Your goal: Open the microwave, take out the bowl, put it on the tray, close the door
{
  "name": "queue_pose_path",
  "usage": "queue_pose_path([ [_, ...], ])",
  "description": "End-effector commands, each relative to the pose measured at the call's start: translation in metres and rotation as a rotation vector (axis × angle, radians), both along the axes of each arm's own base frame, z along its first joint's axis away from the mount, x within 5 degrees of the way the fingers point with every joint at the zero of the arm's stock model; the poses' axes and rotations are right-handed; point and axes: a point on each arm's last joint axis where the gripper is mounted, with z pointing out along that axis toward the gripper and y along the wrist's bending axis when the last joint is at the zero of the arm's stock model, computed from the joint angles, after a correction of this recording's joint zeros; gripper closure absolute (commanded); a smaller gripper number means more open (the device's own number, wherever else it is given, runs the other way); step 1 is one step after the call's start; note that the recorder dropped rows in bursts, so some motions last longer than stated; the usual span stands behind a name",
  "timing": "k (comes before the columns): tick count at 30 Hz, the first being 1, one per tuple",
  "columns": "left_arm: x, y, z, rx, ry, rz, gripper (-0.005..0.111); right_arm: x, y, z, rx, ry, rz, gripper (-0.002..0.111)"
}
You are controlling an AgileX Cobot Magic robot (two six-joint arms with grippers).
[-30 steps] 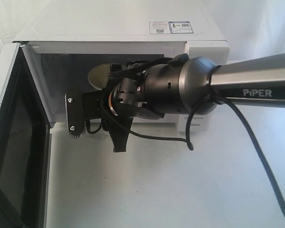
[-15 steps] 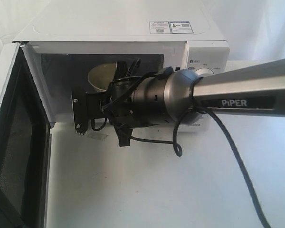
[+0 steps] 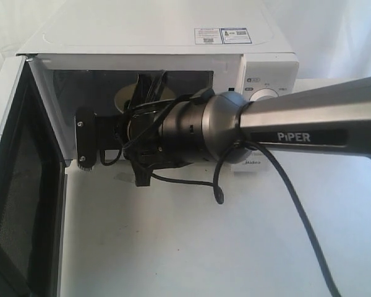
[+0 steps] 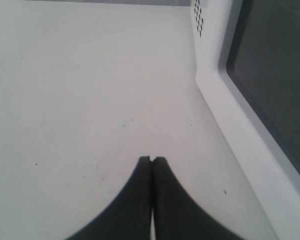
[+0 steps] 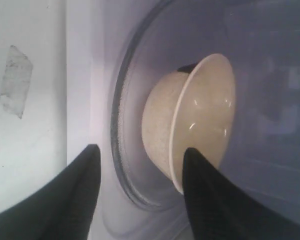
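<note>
Since a second ago my right gripper [image 5: 140, 195] had shifted slightly at the microwave [image 3: 142, 31] mouth, jaws half open, empty. Just ahead sat the bowl [image 5: 190, 125] on the turntable [image 5: 121, 150], untouched. I judged it best to ease in, one finger inside the rim, then close. My left gripper [image 4: 151, 162] hung shut, empty, beside the open door [image 4: 275, 65].

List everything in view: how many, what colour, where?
microwave: one, white, at the table's back
door: one, white, dark window, open at left
bowl: one, cream, inside the microwave on a glass plate
stickers: two, white, on the microwave's top
knob: one showing, white, right panel
table: one, white, under everything
right arm: one, grey-black, reaching into the microwave
cable: one, black, hanging from that arm
right gripper: one, black, open, facing the bowl
left gripper: one, black, shut, above the table by the door
</note>
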Motion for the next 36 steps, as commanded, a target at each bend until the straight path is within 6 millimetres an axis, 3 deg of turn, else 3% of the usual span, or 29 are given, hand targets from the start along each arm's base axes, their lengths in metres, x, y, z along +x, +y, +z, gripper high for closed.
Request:
queue_pose_path([
  [1,0.0,0.0,-0.001,-0.011,-0.004,-0.003,0.107,0.003,0.003,-0.002,0.0,-0.01,0.004,0.06],
  [10,0.0,0.0,-0.001,-0.011,-0.004,-0.003,0.107,0.013,0.009,-0.005,-0.004,-0.043,0.0,0.06],
  [18,0.0,0.0,-0.001,-0.011,-0.004,-0.003,0.107,0.029,0.003,-0.013,-0.006,-0.043,-0.069,0.06],
  [36,0.0,0.0,-0.001,-0.011,-0.004,-0.003,0.107,0.033,0.003,-0.01,0.009,-0.069,-0.04,0.06],
])
